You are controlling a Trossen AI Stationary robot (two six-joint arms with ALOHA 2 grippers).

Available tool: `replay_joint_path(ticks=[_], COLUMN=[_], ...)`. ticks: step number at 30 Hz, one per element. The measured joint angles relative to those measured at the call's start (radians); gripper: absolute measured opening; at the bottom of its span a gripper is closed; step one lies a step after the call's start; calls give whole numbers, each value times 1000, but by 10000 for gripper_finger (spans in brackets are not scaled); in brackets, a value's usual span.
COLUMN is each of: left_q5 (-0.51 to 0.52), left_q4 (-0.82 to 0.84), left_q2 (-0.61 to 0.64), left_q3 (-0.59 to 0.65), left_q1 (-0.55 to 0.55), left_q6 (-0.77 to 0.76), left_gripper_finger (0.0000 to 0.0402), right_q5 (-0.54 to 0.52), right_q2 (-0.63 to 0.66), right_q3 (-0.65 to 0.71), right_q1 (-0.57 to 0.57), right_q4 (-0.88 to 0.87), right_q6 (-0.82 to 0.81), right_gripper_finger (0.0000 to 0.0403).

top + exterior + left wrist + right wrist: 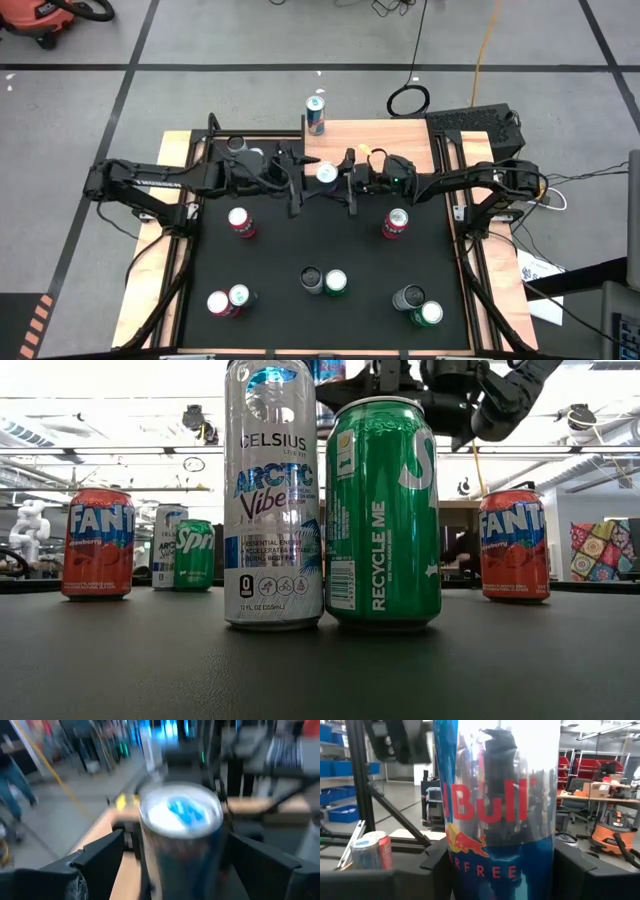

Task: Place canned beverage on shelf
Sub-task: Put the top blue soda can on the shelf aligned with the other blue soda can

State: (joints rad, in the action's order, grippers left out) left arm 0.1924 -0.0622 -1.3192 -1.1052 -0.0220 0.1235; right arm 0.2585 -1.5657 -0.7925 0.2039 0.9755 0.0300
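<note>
Three Fanta cans (98,543), twelve cans total

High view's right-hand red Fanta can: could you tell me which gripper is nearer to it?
Right. The right gripper, holding the Red Bull can, is close to the Fanta can; the left gripper sits farther, beyond the Red Bull can.

Twelve cans show in all. Three are red: (240,222), (395,223), (218,303). Three are green: (335,283), (241,296), (429,314). Three tall silver cans: (312,280), (407,297). Three blue cans: (316,115), (326,174). One shelf (390,140). Two pincers: (297,185), (350,183).
</note>
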Motion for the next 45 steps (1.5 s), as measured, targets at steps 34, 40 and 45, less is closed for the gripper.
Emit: replay_joint_path(ticks=[34,40,45], left_q5=[-243,-250,-334], left_q4=[-339,-431,-619], left_q2=[-86,-84,-109], left_q3=[109,175,289], left_q1=[-254,-389,-472], left_q6=[-21,-24,-91], left_gripper_finger=[228,229,230], right_q5=[-85,-122,-128], right_q2=[93,189,215], right_q3=[-2,1,1], right_q1=[71,76,77], right_q4=[-271,-424,-452], right_q6=[-108,-67,-60], right_gripper_finger=[299,299,299])
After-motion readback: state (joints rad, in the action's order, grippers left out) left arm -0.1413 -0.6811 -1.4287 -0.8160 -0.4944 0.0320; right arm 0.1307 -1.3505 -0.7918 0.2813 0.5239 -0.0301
